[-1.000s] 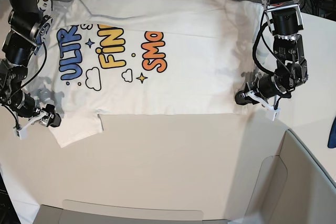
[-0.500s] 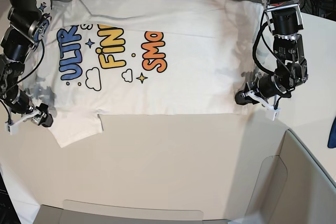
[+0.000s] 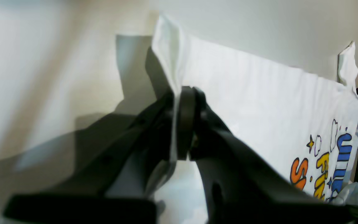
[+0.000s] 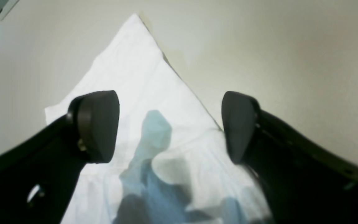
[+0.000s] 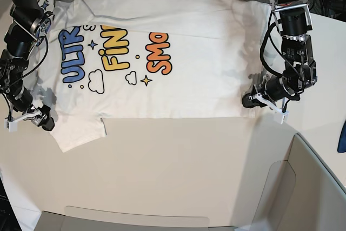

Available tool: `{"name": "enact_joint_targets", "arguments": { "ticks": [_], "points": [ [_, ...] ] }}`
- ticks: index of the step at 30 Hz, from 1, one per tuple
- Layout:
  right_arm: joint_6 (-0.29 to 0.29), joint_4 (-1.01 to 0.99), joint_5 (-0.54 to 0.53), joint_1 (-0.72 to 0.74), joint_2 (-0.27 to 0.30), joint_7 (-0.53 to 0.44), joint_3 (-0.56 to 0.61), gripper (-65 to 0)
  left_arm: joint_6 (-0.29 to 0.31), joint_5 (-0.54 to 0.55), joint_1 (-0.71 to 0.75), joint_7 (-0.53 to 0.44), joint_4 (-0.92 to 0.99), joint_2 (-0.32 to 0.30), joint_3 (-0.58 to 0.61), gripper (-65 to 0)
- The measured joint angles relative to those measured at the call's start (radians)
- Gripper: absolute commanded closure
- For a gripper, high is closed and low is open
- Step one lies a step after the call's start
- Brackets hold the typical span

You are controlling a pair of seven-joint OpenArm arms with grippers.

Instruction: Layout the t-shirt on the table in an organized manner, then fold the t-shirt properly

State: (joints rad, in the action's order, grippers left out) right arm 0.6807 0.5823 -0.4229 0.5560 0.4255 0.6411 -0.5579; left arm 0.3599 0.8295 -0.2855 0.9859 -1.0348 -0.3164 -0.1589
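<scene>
Two black fingers of the left gripper (image 3: 179, 124) sit pressed together in the left wrist view, clamped on a thin fold of the white short-sleeved cotton t-shirt with blue, yellow and orange cartoon lettering (image 3: 259, 102), right at its hem corner; the cloth rises into a small peak above the pinch and drapes limply below it, which suggests a light, soft fabric that will sag and crease wherever it is not supported. Beyond it lies the smooth off-white tabletop (image 3: 57, 62), bare on that side. In the right wrist view the right gripper (image 4: 169, 127) hangs with its two rounded pads wide apart and nothing between them, above a pointed white sleeve corner of the shirt that lies flat, its shadow falling on the cloth. In the base view the shirt (image 5: 205, 52) is spread print-up across the far part of the table (image 5: 173, 177), its body nearly flat with faint ripples, one sleeve jutting toward the near side beside the right gripper (image 5: 40, 118) while the left gripper (image 5: 254, 100) holds the opposite lower corner. Such cloth likely slides easily on this surface, so corners and hems look like the best grips: a pinch through both layers at an edge should carry a fold without bunching the middle.
</scene>
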Motion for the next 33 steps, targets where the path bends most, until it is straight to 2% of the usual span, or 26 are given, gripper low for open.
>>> {"name": "enact_joint_targets", "arguments": {
  "ticks": [4,6,9,12,13,20,24,31,33],
  "points": [
    [0.001,0.006,-0.003,0.003,-0.011,0.026,0.000,-48.8,0.000,0.000,0.000,0.000,0.000,0.000,0.000,-0.7],
    [0.001,0.007,-0.002,0.006,-0.013,0.045,0.000,-42.0,0.000,0.000,0.000,0.000,0.000,0.000,0.000,-0.7],
    [0.002,0.005,-0.002,0.005,-0.016,0.057,0.000,-24.4,0.000,0.000,0.000,0.000,0.000,0.000,0.000,-0.7],
    [0.002,0.002,0.005,-0.001,-0.016,0.068,0.000,-3.6,0.000,0.000,0.000,0.001,0.000,0.000,0.000,-0.7],
    [0.002,0.000,0.003,-0.002,-0.016,0.074,0.000,0.0,0.000,0.000,0.000,0.001,0.000,0.000,0.000,-0.6],
    [0.005,0.011,0.055,0.000,-0.017,0.069,0.000,0.0,-0.001,0.002,0.002,0.008,-0.013,0.001,-0.005,-0.4],
    [0.008,0.088,0.090,-0.014,-0.025,0.109,0.002,0.0,-0.016,-0.036,0.020,0.044,-0.114,0.005,-0.004,-0.4],
    [0.009,0.240,0.106,-0.072,-0.025,0.119,0.004,0.0,-0.011,-0.032,0.048,0.043,-0.282,0.005,-0.005,-0.4],
    [0.008,0.289,0.102,-0.089,-0.027,0.118,0.004,0.0,-0.011,-0.030,0.048,0.071,-0.293,0.002,-0.005,-0.4]
  ]
}}
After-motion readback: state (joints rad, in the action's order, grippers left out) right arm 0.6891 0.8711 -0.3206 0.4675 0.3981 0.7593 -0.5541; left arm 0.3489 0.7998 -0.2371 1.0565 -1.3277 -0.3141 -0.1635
